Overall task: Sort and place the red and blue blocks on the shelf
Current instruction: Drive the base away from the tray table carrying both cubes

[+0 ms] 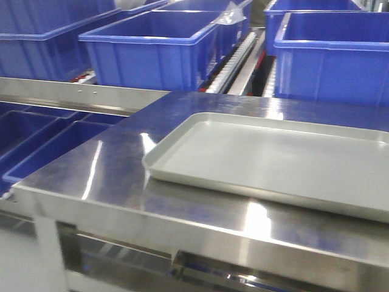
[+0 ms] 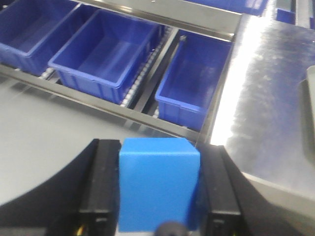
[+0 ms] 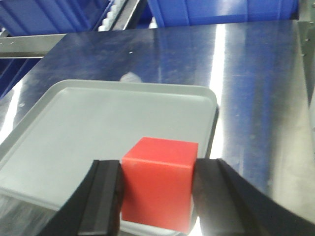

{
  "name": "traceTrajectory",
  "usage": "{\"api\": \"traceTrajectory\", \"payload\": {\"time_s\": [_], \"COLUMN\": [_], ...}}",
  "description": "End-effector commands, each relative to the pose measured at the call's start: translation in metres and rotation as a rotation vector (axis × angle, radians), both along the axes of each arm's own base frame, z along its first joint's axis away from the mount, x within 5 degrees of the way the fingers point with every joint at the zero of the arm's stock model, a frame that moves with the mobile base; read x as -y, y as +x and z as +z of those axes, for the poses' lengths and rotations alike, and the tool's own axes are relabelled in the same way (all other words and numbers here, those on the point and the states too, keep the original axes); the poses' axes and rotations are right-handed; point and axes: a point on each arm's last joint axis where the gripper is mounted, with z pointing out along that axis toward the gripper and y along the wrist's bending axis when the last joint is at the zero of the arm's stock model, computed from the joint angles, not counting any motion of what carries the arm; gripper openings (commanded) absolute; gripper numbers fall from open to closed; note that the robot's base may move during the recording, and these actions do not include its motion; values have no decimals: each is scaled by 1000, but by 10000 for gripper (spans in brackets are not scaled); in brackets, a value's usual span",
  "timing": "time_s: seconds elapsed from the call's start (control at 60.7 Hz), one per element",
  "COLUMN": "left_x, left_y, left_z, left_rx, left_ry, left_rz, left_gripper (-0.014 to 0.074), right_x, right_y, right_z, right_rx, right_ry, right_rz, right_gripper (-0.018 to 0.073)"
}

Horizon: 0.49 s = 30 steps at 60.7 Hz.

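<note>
**Both cubes gripped, neither yet on the shelf**

The small matte blue cube (image 2: 158, 184) sits clamped in the left tool (image 2: 159, 189). Its black fingers (image 2: 101, 187) press on two opposite flat faces, and its top face and front face are in plain sight. It hangs near the left edge of the shiny steel counter (image 2: 266, 88). Beyond it lie three of the large blue plastic tubs (image 2: 106, 54) on a lower level of the brushed-steel shelf (image 2: 162, 12).

The small matte bright red cube (image 3: 160, 189) is held the same way in the right tool (image 3: 157, 196), over the near part of the flat grey rounded-corner tray (image 3: 98, 123). Its underside is clear of the tray.

Both cubes look rigid and light, so I judge that a modest squeeze holds them. Their plain matte faces should offer the pads fair friction. Flat parallel sides are the right place to grip, centred, as both tools do here; a hold near an edge or corner might let a cube twist out.

In the front view the tray rests on the counter with nothing on it, and no tool shows there. Farther off, more tubs stand on the upper level between white roller tracks (image 1: 234, 55). Sorting is at the carry stage, with placing to follow.
</note>
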Motion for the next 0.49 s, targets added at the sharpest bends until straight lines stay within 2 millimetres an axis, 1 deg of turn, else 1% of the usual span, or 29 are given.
{"api": "traceTrajectory", "payload": {"time_s": [0.0,0.478], "left_x": [1,1], "left_y": [3,3], "left_z": [17,17], "left_rx": [113,113], "left_ry": [-7,-7], "left_rz": [-5,-5], "left_gripper": [124,124], "right_x": [1,1], "right_y": [2,2], "right_z": [16,16], "right_rx": [113,113], "right_ry": [-4,-4], "right_rz": [-11,-11], "right_gripper": [49,49]}}
